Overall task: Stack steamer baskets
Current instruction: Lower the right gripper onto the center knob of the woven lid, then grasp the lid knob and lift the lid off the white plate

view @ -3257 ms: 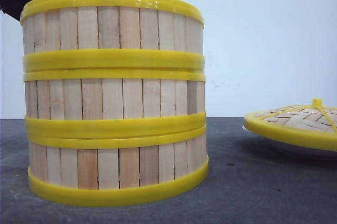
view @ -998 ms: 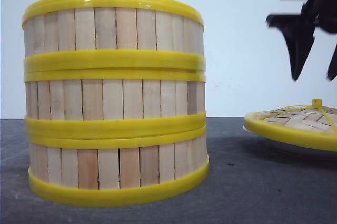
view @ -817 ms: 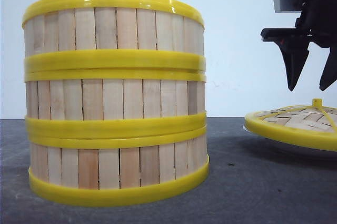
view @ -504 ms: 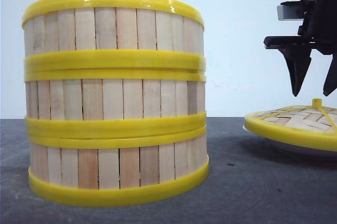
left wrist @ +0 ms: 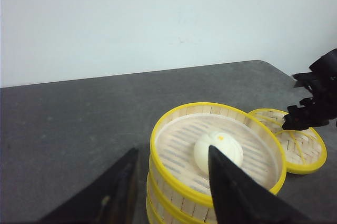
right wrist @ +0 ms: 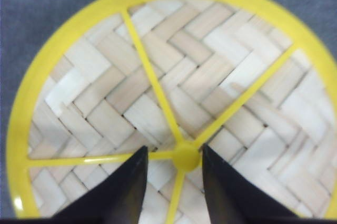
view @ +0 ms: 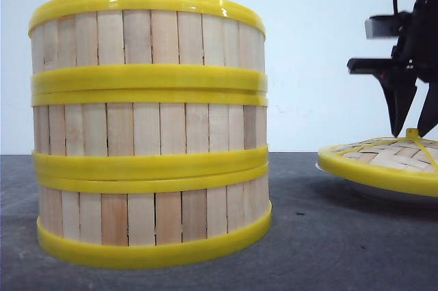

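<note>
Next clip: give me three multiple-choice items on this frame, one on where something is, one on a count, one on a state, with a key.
1. Where is the bun?
A. In the top basket
B. On the lid
C. On the bare table

2. How many baskets are stacked?
A. One
B. Two
C. Three

3. How does the right gripper stand?
A. Shut on a basket rim
B. Open, fingers either side of the lid's knob
C. Shut in mid-air, away from everything

Key: 1 A, the left wrist view shows the bun on the top basket's slatted floor. 2 C, the front view shows three slatted walls with yellow rims between them. 3 B, the right wrist view shows a finger on each side of the knob on the lid, with gaps.
</note>
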### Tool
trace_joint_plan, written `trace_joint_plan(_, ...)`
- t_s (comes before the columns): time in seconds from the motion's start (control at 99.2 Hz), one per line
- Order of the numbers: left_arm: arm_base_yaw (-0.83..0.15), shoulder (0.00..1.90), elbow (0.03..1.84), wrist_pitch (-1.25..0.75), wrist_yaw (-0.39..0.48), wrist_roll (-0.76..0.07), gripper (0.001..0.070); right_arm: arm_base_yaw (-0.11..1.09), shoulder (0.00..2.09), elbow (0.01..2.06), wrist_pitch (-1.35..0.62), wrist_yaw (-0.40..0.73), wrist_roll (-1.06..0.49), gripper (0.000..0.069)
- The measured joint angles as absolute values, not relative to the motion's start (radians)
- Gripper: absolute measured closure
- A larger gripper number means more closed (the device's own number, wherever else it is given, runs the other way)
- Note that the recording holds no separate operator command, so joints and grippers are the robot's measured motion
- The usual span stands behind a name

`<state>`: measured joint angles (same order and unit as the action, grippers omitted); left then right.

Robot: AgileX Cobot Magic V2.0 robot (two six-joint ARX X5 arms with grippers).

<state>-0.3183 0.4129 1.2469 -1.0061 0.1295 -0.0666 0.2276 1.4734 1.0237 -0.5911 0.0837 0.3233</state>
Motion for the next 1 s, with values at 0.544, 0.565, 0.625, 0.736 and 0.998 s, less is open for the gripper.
trace_joint_plan(0.544, -0.318, 0.413, 1.247, -1.006, 0.129, -0.048, 0.047, 0.221, 1.477, 1.025, -0.568, 0.09, 0.33, 0.0633)
trace_joint_plan(0.565, -0.318, 0.413, 1.247, -1.006, 0.129, -0.047, 0.047, 0.221, 1.477, 1.025, -0.568, 0.09, 0.33, 0.0633)
trace_joint_plan(0.625, -0.318, 0.413, 1.247, -1.006, 0.129, -0.045, 0.047, 0.221, 1.476, 1.026, -0.569, 0.087, 0.329, 0.0633)
trace_joint_plan(0.736, -0.318, 0.413, 1.247, -1.006, 0.129, -0.044, 0.047, 0.221, 1.457, 1.028, -0.59, 0.075, 0.324, 0.0633)
trace_joint_plan(0.998, -0.318, 0.413, 1.247, -1.006, 0.129, -0.044, 0.047, 0.222, 1.333, 1.131, -0.691, 0.052, 0.291, 0.0634)
